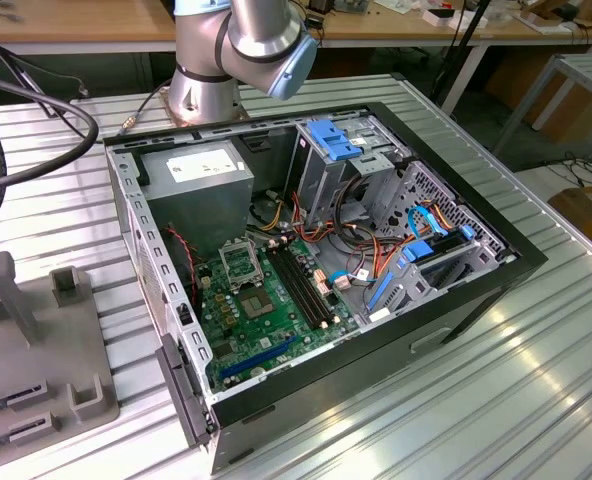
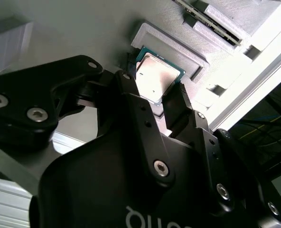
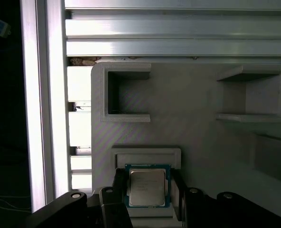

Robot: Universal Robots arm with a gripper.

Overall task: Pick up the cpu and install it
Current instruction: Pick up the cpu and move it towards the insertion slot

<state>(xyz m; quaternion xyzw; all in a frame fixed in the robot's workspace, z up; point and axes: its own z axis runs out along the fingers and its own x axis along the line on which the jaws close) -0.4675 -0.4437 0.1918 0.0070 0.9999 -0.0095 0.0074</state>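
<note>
The cpu point(image 3: 147, 187) is a small square chip with a silver lid and a green rim. It lies in a shallow recess of a grey printed holder point(image 3: 197, 137). In both wrist views my gripper point(image 3: 147, 175) straddles it, with one black finger against each of two opposite edges. The second wrist view gives the same chip point(image 2: 154, 76) between those fingers point(image 2: 131, 95), still level with its recess. In the exterior view the open computer case point(image 1: 476, 300) lies on its side, showing the green motherboard point(image 1: 276, 320) and its bare square socket point(image 1: 238, 262).
The arm's base point(image 1: 206, 90) stands behind the case. A grey fixture point(image 1: 36, 340) with upright posts sits at the exterior view's left, and black cables point(image 1: 36, 100) run across the ribbed metal table point(image 1: 476, 400). Drive cages, blue latches and wiring crowd the case's right half.
</note>
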